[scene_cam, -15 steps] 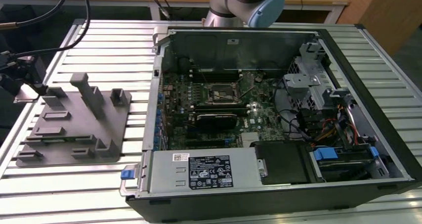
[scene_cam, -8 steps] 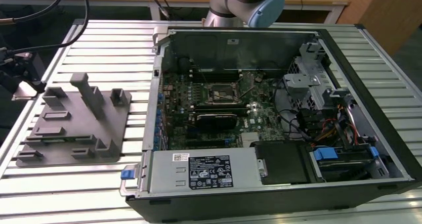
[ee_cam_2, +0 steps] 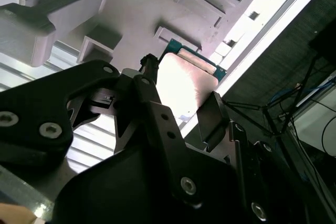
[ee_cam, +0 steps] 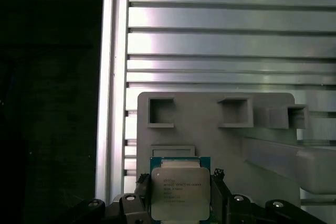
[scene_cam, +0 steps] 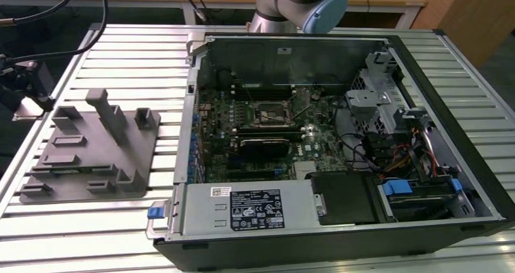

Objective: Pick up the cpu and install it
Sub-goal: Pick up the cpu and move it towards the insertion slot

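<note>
Slatted aluminium table (scene_cam: 120, 50) carries everything.

Largest item is the black computer case (scene_cam: 322, 249), lying open. Inside it:
- green motherboard (scene_cam: 322, 143) with a square metal-framed socket (scene_cam: 269, 112), dark at its centre
- grey power supply (scene_cam: 241, 207) along the near wall
- metal drive cage (scene_cam: 378, 92) on the exterior view's right, with bundled cables (scene_cam: 394, 158) below it

Robot arm (scene_cam: 302, 2) stands behind the case.

Grey fixture block (scene_cam: 81, 158) sits on the table at the exterior view's left, well apart from the socket. It has upright posts and several moulded recesses. The first wrist view shows three square open pockets (ee_cam: 161, 111) in it, close to the table's edge.

Gripper (ee_cam: 181, 179) hangs over that block. Claw is narrow: black fingers (ee_cam: 143, 188) sit against two opposite edges of the cpu (ee_cam: 180, 195), holding it between them. The cpu's silvery lid faces the camera, with a green border around it. It is held high above the block. The chip is clear of the block, not resting on it.
</note>
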You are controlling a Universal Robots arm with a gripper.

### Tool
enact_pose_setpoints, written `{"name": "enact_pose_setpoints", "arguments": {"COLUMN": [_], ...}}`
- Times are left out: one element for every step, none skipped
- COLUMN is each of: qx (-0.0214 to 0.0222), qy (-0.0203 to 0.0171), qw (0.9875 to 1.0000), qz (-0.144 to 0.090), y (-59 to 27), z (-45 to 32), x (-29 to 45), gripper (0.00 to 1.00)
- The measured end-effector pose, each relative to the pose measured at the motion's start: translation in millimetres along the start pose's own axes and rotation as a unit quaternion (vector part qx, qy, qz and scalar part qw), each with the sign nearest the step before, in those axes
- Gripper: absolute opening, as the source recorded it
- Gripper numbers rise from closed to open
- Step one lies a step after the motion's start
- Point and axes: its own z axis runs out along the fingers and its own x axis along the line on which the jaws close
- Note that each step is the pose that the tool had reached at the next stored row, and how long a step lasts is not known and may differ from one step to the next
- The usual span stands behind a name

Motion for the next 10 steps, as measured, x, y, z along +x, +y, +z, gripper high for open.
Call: {"name": "enact_pose_setpoints", "arguments": {"qx": [-0.0003,-0.0006,-0.0011,-0.0015,-0.0017,-0.0018,-0.0019,-0.0021,-0.0023,-0.0026], "qy": [0.0000,0.0000,-0.0001,-0.0001,-0.0001,-0.0001,-0.0001,-0.0001,-0.0001,-0.0001], "qw": [1.0000,1.0000,1.0000,1.0000,1.0000,1.0000,1.0000,1.0000,1.0000,1.0000], "qz": [0.000,0.000,0.000,0.000,0.000,0.000,0.000,0.000,0.000,0.000], "y": [0.1,0.2,0.3,0.4,0.6,0.8,1.0,1.1,1.4,1.5], "z": [-0.8,-1.7,-2.6,-3.7,-5.1,-6.7,-8.4,-10.2,-12.0,-13.7], "x": [0.0,0.0,-0.1,-0.1,-0.1,-0.2,-0.2,-0.3,-0.3,-0.3], "gripper": [0.54,0.54,0.54,0.54,0.54,0.54,0.54,0.54,0.54,0.54]}}
